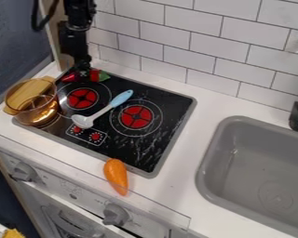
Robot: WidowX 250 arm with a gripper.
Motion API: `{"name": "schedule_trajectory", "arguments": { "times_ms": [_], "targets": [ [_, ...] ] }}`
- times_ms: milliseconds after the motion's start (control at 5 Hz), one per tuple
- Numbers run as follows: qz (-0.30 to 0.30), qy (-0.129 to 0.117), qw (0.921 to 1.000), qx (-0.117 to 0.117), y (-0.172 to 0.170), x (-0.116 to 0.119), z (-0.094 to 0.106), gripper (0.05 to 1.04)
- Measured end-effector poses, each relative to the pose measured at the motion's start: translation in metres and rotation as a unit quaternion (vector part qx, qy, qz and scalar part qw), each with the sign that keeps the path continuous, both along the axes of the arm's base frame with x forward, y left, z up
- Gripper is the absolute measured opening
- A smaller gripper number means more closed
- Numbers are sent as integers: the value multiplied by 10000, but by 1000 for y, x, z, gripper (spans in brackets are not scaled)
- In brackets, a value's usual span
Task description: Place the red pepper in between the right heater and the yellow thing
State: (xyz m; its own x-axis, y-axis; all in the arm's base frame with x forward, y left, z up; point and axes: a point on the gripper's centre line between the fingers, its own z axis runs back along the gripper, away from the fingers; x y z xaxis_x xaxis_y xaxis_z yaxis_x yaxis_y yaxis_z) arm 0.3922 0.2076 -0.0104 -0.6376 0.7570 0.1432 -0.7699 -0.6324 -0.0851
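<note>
The gripper [82,69] hangs down at the back left of the black stove, over the red pepper [94,75]. The pepper lies near the stove's back left corner, its green end to the right, and the gripper covers part of its middle. Red rings mark the right heater [136,116]. An orange-yellow carrot-shaped thing [116,176] lies across the stove's front edge and the white counter. Another yellow thing [13,233] shows at the bottom left corner.
An amber see-through pot [35,103] stands on the stove's left edge. A spoon with a blue handle [121,98] lies between the left heater [82,98] and the right one. The grey sink [212,153] is at the right, and a tiled wall [189,43] rises behind.
</note>
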Motion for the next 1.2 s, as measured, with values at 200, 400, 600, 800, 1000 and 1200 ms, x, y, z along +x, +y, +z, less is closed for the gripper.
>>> {"name": "schedule_trajectory", "arguments": {
  "times_ms": [200, 400, 600, 800, 1000, 1200],
  "targets": [
    [-33, 102, 9999, 2, 2, 8, -8, 952],
    [39, 100, 9999, 83, 4, 9, -9, 670],
    [202, 52, 9997, 146, 2, 0, -8, 481],
    [185, 106, 9993, 321, 0, -7, -8, 481],
    [-125, 213, 9992, 329, -7, -16, -4, 481],
    [-954, 123, 9950, 259, -18, -17, 16, 481]
  ]
}}
